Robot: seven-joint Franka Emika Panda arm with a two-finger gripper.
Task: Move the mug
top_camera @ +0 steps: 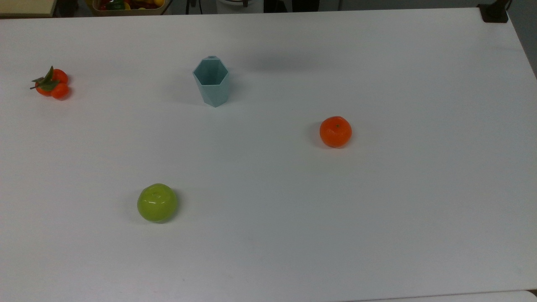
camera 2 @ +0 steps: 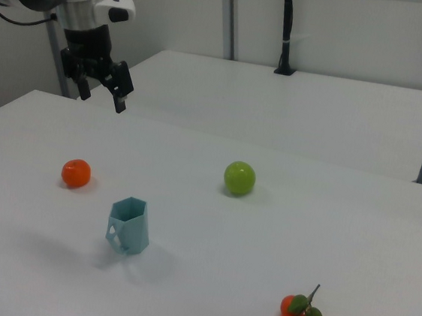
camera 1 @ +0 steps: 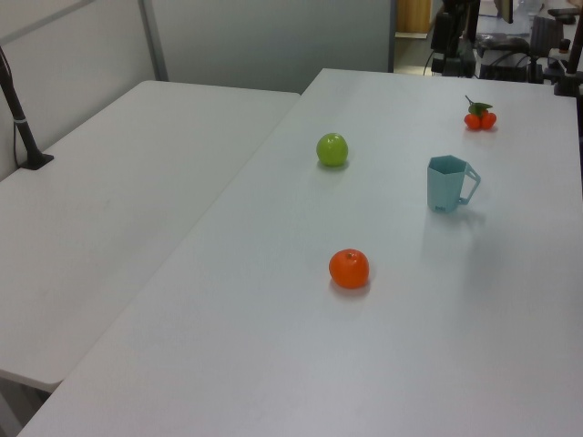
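The pale teal faceted mug (top_camera: 212,82) stands upright on the white table, its hexagonal rim facing up. In the left view the mug (camera 1: 446,184) shows its handle pointing to the left view's right. In the right view the mug (camera 2: 129,226) sits near the front, handle toward the right view's left. My gripper (camera 2: 102,97) hangs high in the air at the right view's upper left, well away from the mug. It is open, with nothing between its fingers.
On the table (top_camera: 377,209) lie a green apple (top_camera: 157,202), an orange (top_camera: 335,131) and a small cluster of tangerines with leaves (top_camera: 51,83). A bin of items (top_camera: 126,5) sits past the far edge. A second white table (camera 1: 109,182) adjoins.
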